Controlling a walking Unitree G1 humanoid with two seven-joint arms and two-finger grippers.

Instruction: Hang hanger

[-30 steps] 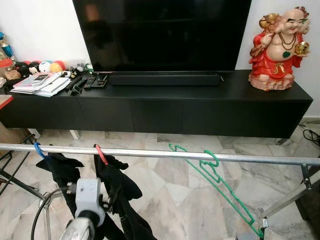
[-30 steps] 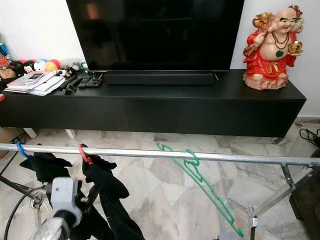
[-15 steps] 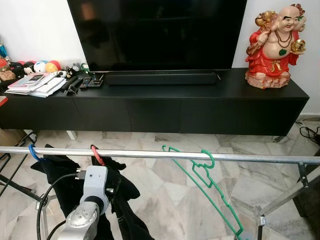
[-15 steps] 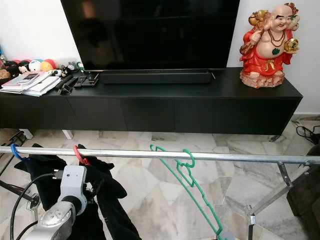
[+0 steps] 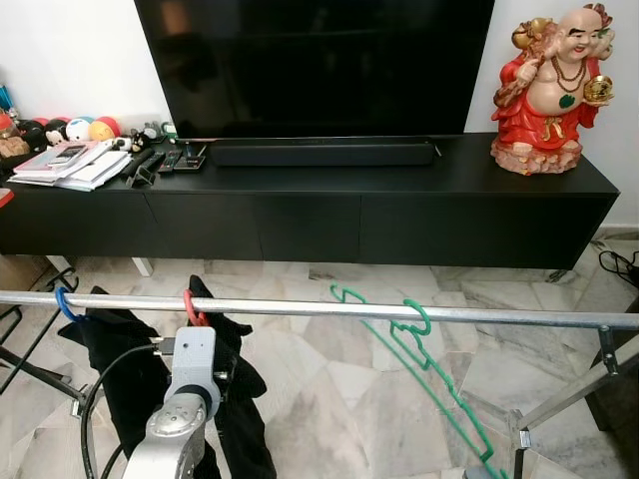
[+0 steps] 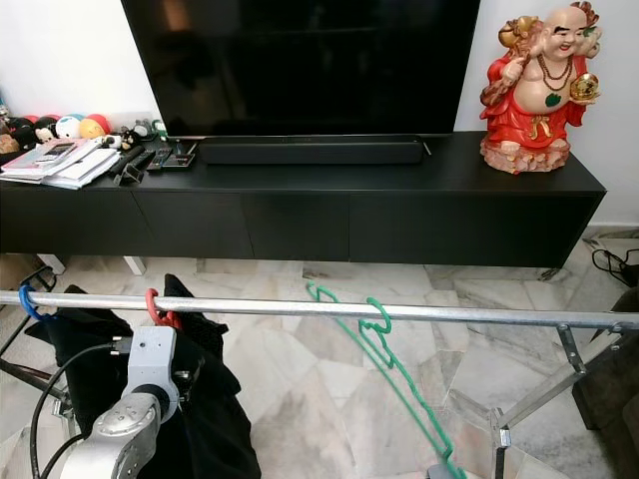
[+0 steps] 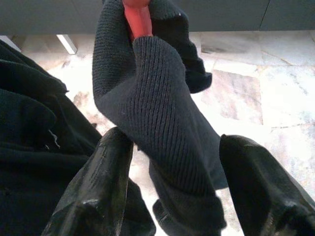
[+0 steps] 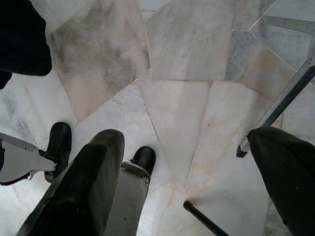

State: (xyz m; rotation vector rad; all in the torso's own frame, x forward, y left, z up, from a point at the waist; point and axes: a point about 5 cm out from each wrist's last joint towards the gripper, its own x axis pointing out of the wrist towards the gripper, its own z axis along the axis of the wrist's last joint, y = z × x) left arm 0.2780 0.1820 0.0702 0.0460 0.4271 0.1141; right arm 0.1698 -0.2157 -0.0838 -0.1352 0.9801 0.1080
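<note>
- Just ahead of the left gripper [image 7: 170, 196], a dark knitted garment [image 7: 162, 118] droops from the red hanger [image 7: 138, 19]; the cloth falls between the two black fingers [image 7: 98, 187], which stand wide apart and grip nothing.
- Up past the fingertips, the red hanger's hook [image 5: 193, 308] already sits over the silver rail [image 5: 300, 308], so this one seems hung or nearly so.
- Further out to the gripper's right along the same rail, a bare green hanger [image 5: 429, 369] hangs by its hook, tilted steeply, its lower end near the rack's leg.
- To the gripper's left, a blue hanger [image 5: 63, 302] carries another dark garment [image 5: 120, 349].
- Handling, as a judgement: the knit is soft, limp and light, and would slide or bunch if pinched; it gives no firm hold.
- Hangers of this kind look thin, stiff and light, likely plastic, so they should swing readily on the smooth metal rail and may slip off if nudged sideways.
- Best hold is probably the rigid neck just below the hook, not the fabric.
- Low beside the rack, the right gripper [image 8: 192, 196] hangs over the marble floor [image 8: 182, 123], its fingers spread wide and empty.
</note>
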